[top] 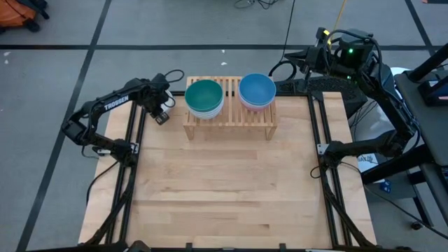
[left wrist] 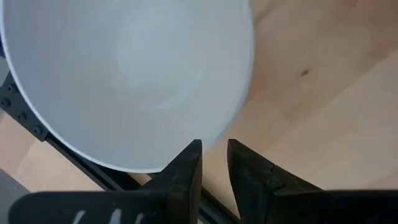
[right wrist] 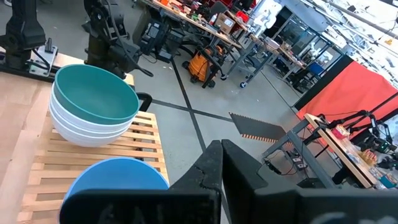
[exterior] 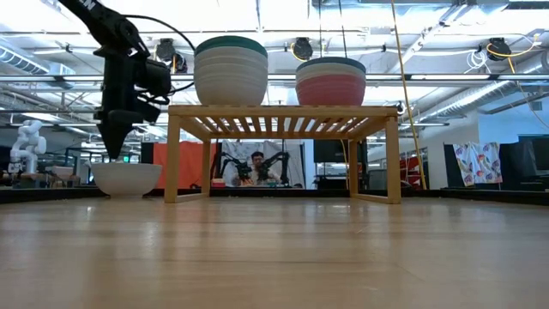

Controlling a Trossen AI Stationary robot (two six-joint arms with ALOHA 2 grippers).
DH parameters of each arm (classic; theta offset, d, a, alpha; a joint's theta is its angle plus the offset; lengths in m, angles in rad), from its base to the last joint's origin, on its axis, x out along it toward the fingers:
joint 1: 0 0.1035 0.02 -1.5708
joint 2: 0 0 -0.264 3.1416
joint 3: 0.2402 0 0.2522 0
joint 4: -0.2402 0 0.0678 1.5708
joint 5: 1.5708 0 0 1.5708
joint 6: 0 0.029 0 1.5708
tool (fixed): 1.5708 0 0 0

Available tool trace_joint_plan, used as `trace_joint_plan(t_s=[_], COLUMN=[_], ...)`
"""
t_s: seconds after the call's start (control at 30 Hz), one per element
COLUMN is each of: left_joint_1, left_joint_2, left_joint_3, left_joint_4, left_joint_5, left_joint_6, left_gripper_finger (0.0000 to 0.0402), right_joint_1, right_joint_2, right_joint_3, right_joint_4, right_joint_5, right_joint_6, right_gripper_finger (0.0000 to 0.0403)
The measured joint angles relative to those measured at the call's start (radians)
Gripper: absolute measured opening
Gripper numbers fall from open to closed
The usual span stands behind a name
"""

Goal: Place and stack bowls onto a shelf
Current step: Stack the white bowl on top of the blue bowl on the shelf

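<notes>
A wooden shelf (top: 231,112) stands at the table's far middle. On its left sits a stack of white bowls topped by a teal one (top: 204,98) (exterior: 230,73). On its right is a blue bowl over a pink one (top: 257,91) (exterior: 330,84). A single white bowl (exterior: 126,178) (left wrist: 124,81) rests on its base on the table left of the shelf, by the left rail. My left gripper (exterior: 114,153) (left wrist: 214,152) points down over this bowl, open by a narrow gap, one fingertip over the bowl's inside, the other outside its rim. My right gripper (right wrist: 221,158) waits shut, raised at the far right. My left gripper comes from above with its fingers astride the white bowl's rim (left wrist: 208,138), on its near side. I cannot tell whether the fingertips touch the rim. The bowl stands upright on the table.
Black rails (top: 133,161) (top: 322,161) run along the table's left and right sides. The near half of the wooden tabletop (top: 224,196) is bare. Under the shelf is open space (exterior: 283,167). A person (exterior: 256,165) sits far behind the table.
</notes>
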Motion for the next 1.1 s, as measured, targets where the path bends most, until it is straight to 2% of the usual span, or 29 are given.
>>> trace_joint_plan(t_s=[0.4,0.63,0.83,1.1], left_joint_1=[-0.001,0.000,-0.004,-0.061], left_joint_2=[0.000,0.000,0.000,0.000], left_joint_3=[-0.060,-0.094,-0.080,0.003], left_joint_4=[0.007,0.107,0.115,0.108], left_joint_5=[-0.044,-0.063,-0.062,-0.062], left_joint_6=[0.018,0.026,0.037,0.157], left_gripper_finger=[0.0083,0.0083,0.0083,0.0083], right_joint_1=[0.000,0.000,0.000,0.000], right_joint_2=[0.000,0.000,0.000,0.000], right_joint_3=[0.000,0.000,0.000,0.000], right_joint_4=[0.001,0.037,0.042,0.041], right_joint_5=[0.000,0.000,0.000,0.000], right_joint_6=[-0.002,-0.003,-0.004,-0.004], right_gripper_finger=[0.0000,0.0000,0.0000,0.0000])
